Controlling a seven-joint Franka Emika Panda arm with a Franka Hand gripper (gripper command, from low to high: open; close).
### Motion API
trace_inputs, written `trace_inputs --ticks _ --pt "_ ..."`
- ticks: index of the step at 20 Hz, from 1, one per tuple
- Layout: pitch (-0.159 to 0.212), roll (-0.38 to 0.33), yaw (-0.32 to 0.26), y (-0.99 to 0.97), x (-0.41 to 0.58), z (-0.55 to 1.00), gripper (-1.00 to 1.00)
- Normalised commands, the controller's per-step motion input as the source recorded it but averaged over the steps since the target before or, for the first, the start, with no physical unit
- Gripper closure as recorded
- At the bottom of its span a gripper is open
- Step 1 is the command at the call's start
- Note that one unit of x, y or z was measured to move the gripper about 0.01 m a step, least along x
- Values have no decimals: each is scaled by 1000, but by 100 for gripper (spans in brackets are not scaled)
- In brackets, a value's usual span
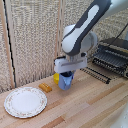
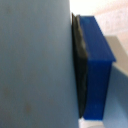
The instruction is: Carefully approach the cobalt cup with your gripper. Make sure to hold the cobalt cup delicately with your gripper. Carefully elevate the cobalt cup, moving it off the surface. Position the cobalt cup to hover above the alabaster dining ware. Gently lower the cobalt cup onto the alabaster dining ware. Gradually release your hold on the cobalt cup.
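Observation:
The cobalt cup (image 1: pixel 65 82) is a small blue cup standing upright on or just above the wooden table, near its middle. My gripper (image 1: pixel 66 78) comes down from above and is shut on the cup's wall. In the wrist view the cup wall (image 2: pixel 35 65) fills most of the picture, and one dark-blue finger (image 2: pixel 97 65) presses its black pad (image 2: pixel 80 75) against it. The other finger is hidden. The alabaster plate (image 1: pixel 25 101) lies flat toward the exterior view's left and nearer the camera, apart from the cup.
A yellow round dish (image 1: pixel 56 77) sits just behind the cup. A small orange block (image 1: pixel 45 86) lies between the cup and the plate. A black wire rack (image 1: pixel 112 57) stands at the exterior view's right. A woven screen (image 1: pixel 30 35) backs the table.

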Motion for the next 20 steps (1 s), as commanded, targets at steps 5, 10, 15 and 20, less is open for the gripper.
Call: trace_inputs --ticks 5,10,15,20 --pt "30 10 -170 432 289 540 100" --pt "23 -8 -102 699 303 160 100" --pt "3 -33 -65 865 286 0 100" --pt "0 -16 -64 900 334 0 100"
